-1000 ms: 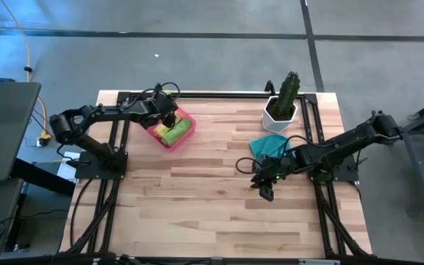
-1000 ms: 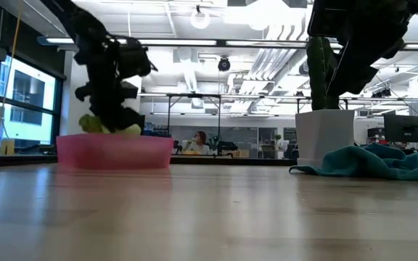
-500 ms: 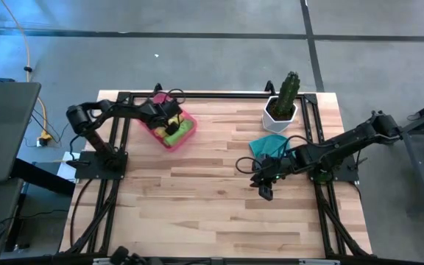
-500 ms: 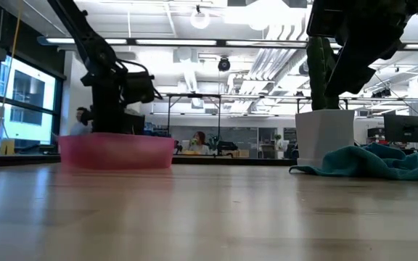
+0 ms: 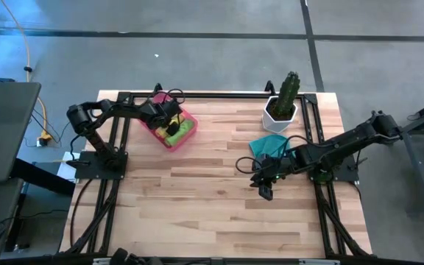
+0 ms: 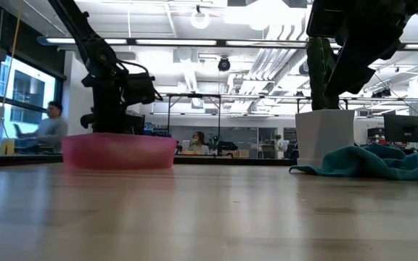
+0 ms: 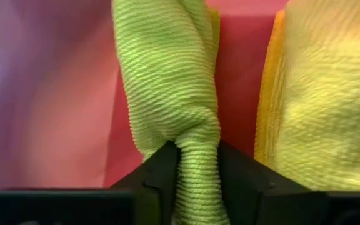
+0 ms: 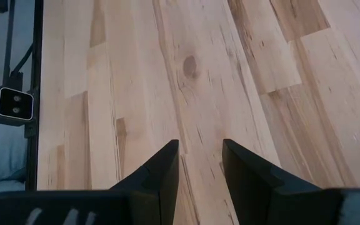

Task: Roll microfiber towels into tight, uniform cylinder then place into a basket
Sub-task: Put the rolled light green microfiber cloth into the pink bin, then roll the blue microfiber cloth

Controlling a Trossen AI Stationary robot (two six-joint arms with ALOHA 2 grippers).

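The pink basket (image 5: 187, 118) sits at the table's far left. My left gripper (image 7: 197, 181) is down inside it, shut on a lime green towel (image 7: 167, 75) that lies on the basket floor next to a rolled yellow towel (image 7: 324, 94). In the low view both towels are hidden behind the basket wall (image 6: 118, 151). A teal towel (image 5: 267, 143) lies crumpled on the table at the far right. Near it my right gripper (image 5: 265, 193) hangs open above bare wood (image 8: 199, 94), holding nothing. My left gripper pinches the middle of the lime green towel (image 7: 196, 156) between its two fingers, where the cloth bunches narrow in the gap. The fingers slant down into the basket from the table's left. The towel's remaining length lies along the basket floor.
A white pot with a cactus (image 5: 280, 112) stands at the far right, just behind the teal towel. Black frame rails run along the table's edges. Wide bare wood stretches across the middle and near side. People sit in the room beyond the table.
My left gripper has sunk into the basket with the green towel. A second ago the towel showed above the basket rim in the low view; now it is below the rim. The right arm has kept still.
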